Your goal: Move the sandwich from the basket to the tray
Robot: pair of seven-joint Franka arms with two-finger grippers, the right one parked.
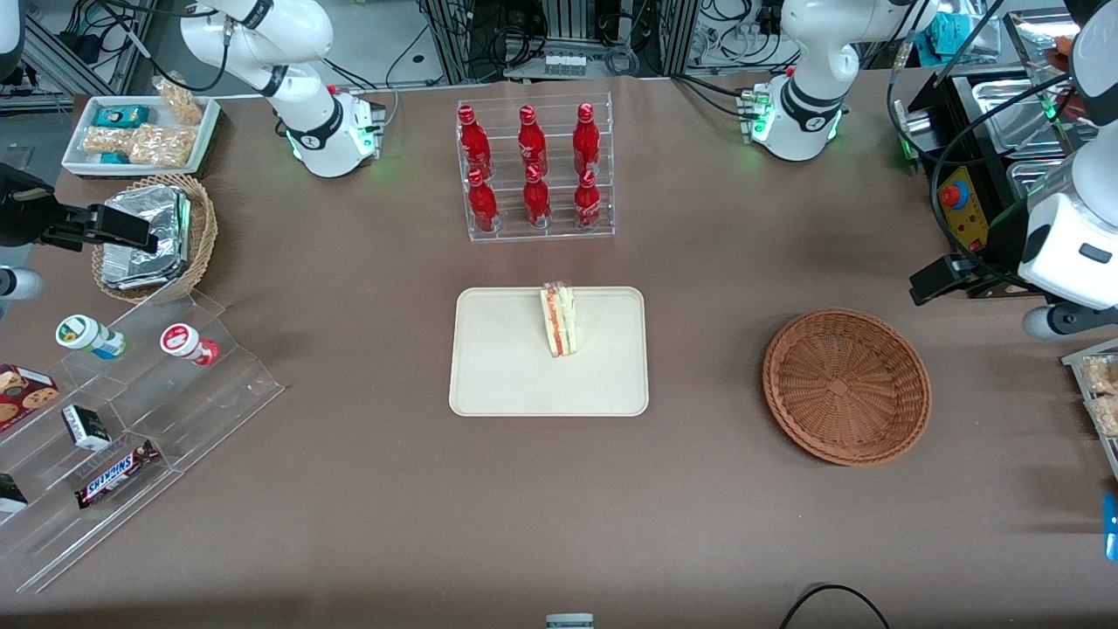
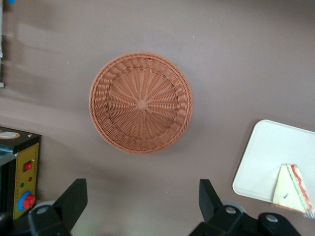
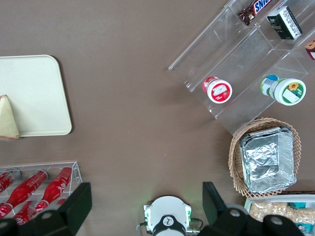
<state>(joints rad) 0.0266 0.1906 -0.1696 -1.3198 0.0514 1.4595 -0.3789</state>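
The sandwich (image 1: 559, 319), a wrapped white-bread wedge with red and green filling, stands on the cream tray (image 1: 498, 367) at the table's middle. Both also show in the left wrist view, the sandwich (image 2: 293, 189) on the tray (image 2: 266, 157), and in the right wrist view, the sandwich (image 3: 7, 118) on the tray (image 3: 34, 93). The reddish-brown basket (image 1: 845, 384) is empty, as the left wrist view (image 2: 141, 103) shows. My left gripper (image 1: 939, 279) hangs high at the working arm's end, a little farther from the front camera than the basket. It (image 2: 141, 189) is open and empty.
A clear rack of red bottles (image 1: 534, 170) stands farther back than the tray. A tan basket with a foil packet (image 1: 153, 236), a stepped clear shelf of snacks (image 1: 131, 402) and a white snack tray (image 1: 140, 131) lie toward the parked arm's end. A control box (image 1: 961, 205) is near my gripper.
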